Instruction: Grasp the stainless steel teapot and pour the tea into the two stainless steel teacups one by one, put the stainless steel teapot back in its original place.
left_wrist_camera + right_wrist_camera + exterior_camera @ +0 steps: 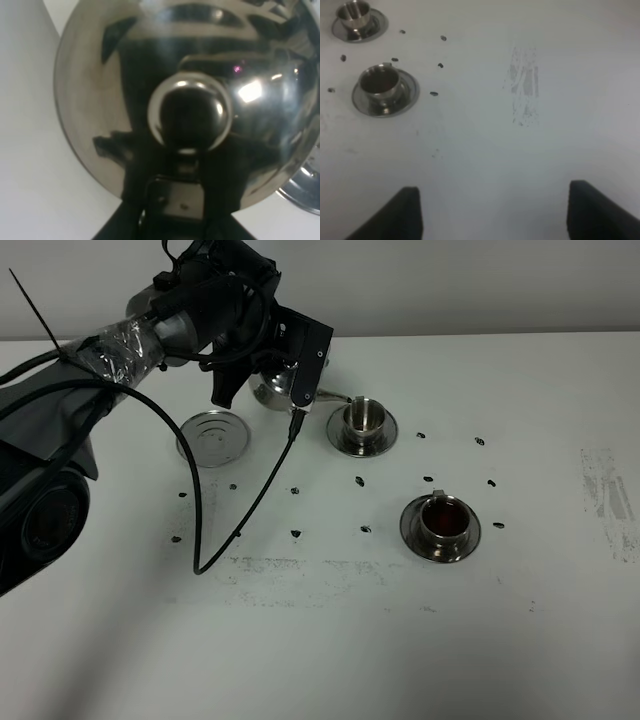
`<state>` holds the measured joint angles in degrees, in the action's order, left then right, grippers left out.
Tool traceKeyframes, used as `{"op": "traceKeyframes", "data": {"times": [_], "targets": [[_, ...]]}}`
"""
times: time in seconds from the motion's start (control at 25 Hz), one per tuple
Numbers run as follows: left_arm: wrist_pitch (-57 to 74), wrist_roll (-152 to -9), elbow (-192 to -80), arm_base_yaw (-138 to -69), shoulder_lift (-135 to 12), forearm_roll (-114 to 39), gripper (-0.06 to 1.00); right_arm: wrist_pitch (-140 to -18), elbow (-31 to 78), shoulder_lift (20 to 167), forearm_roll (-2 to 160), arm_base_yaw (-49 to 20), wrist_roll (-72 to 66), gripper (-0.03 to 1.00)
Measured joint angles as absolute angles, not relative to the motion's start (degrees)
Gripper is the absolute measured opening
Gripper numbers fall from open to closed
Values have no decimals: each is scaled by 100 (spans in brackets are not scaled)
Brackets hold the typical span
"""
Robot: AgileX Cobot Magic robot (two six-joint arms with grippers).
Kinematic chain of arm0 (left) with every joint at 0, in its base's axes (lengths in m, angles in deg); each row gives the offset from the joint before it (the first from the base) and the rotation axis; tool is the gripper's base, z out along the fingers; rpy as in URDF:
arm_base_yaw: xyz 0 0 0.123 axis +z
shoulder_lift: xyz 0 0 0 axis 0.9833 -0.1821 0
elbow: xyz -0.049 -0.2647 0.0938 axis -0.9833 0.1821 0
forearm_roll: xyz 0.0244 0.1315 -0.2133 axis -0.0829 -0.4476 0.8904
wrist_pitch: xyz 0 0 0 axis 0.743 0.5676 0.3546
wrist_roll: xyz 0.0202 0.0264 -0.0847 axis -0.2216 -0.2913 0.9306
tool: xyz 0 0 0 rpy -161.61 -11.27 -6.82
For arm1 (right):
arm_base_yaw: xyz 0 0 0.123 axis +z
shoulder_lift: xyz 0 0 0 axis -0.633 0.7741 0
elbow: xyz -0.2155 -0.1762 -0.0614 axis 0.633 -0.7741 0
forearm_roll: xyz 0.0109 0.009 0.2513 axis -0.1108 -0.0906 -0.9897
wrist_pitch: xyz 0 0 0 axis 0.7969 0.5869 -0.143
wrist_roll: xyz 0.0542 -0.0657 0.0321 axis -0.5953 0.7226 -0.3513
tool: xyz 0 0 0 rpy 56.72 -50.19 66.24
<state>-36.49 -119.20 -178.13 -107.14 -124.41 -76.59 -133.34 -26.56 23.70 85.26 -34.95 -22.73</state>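
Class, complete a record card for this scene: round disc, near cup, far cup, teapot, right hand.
round disc: bare
near cup: holds reddish-brown tea
far cup: looks empty
teapot: off the round disc, gripped by left hand, spout towards far cup
right hand: open, holding nothing

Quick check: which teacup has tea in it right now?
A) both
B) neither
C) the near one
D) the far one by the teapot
C: the near teacup holds reddish-brown tea, while the far teacup beside the teapot looks bare steel inside.
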Motion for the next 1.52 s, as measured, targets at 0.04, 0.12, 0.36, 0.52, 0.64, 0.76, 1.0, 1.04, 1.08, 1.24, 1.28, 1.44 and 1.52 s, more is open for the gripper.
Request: {"op": "traceKeyframes", "data": {"times": [0.04, 0.12, 0.36, 0.52, 0.64, 0.76, 1.0, 1.04, 1.08, 1.24, 1.28, 1.44, 1.52], "targets": [[-3642, -11914, -17813, -10722, -12441, -7670, 18, -13334, -2656, 2370, 8526, -3495, -2273, 59], [-3642, -11914, -17813, -10728, -12441, -7670, 18, -13334, -2656, 2370, 8526, -3495, -2273, 59], [-3642, -11904, -17813, -10757, -12441, -7684, 18, -13334, -2656, 2370, 8526, -3495, -2273, 59], [-3635, -11874, -17813, -10789, -12441, -7797, 18, -13334, -2656, 2370, 8526, -3495, -2273, 59], [-3635, -11823, -17813, -10807, -12441, -7802, 18, -13334, -2656, 2370, 8526, -3495, -2273, 59], [-3635, -11781, -17813, -10805, -12441, -7867, 18, -13334, -2656, 2370, 8526, -3495, -2273, 59], [-3635, -11726, -17813, -10805, -12441, -8041, 18, -13334, -2656, 2370, 8526, -3495, -2273, 59], [-3635, -11721, -17813, -10805, -12441, -8048, 18, -13334, -2656, 2370, 8526, -3495, -2273, 59], [-3635, -11721, -17813, -10805, -12441, -8054, 18, -13334, -2656, 2370, 8526, -3495, -2273, 59], [-3635, -11719, -17813, -10805, -12441, -8054, 18, -13334, -2656, 2370, 8526, -3495, -2273, 59], [-3635, -11719, -17813, -10805, -12441, -8054, 18, -13334, -2656, 2370, 8526, -3495, -2273, 59], [-3622, -11719, -17813, -10812, -12441, -8072, 18, -13334, -2656, 2370, 8526, -3495, -2273, 59], [-3581, -11719, -17813, -10819, -12441, -8076, 18, -13334, -2656, 2370, 8526, -3495, -2273, 59]]}}
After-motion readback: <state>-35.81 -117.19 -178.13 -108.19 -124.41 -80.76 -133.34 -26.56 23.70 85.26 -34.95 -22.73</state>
